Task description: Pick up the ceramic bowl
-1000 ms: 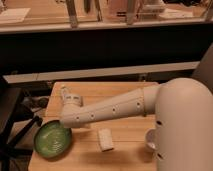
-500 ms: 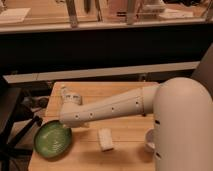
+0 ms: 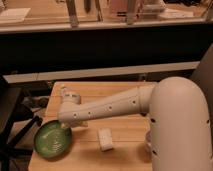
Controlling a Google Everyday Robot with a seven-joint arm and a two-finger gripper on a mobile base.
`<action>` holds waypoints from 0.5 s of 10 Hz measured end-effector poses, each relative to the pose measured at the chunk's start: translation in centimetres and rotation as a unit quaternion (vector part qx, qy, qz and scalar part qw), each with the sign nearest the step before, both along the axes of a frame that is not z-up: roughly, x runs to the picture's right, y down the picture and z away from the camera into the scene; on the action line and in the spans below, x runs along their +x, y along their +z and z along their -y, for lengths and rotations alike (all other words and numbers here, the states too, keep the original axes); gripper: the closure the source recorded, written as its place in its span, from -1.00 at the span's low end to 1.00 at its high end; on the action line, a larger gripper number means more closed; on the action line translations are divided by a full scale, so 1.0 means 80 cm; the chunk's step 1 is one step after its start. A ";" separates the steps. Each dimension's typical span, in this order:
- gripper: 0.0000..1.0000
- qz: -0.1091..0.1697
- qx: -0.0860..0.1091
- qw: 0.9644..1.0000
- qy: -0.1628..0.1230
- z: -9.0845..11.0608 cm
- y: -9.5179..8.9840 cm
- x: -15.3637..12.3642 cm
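1 tool [image 3: 64,127] hangs over the ceramic bowl [image 3: 50,142] (green, ribbed).

We see our arm [image 3: 110,106] reaching from the right across the wooden bench [image 3: 100,90] toward its left edge. The tool [image 3: 64,128] hangs at the arm's end, right over the far-right rim of the bowl [image 3: 50,141]; we cannot tell whether it touches the rim. The bowl is green, round and shallow, and sits upright on the bench close to the left edge. A small white block [image 3: 105,139] lies on the bench near the bowl's right side, apart from it. Beyond the bench runs a pale counter [image 3: 100,22].
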State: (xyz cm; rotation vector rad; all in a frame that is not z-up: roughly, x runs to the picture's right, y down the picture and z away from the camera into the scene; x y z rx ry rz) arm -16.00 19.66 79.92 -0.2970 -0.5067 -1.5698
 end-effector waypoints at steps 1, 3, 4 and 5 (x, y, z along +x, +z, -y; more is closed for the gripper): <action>-0.60 0.004 0.000 1.000 -0.003 0.001 0.002 -0.002; -0.60 0.009 -0.002 1.000 -0.008 0.001 0.003 -0.005; -0.60 0.011 -0.003 1.000 -0.010 0.001 0.006 -0.006; -0.60 0.014 -0.003 1.000 -0.012 0.002 0.009 -0.007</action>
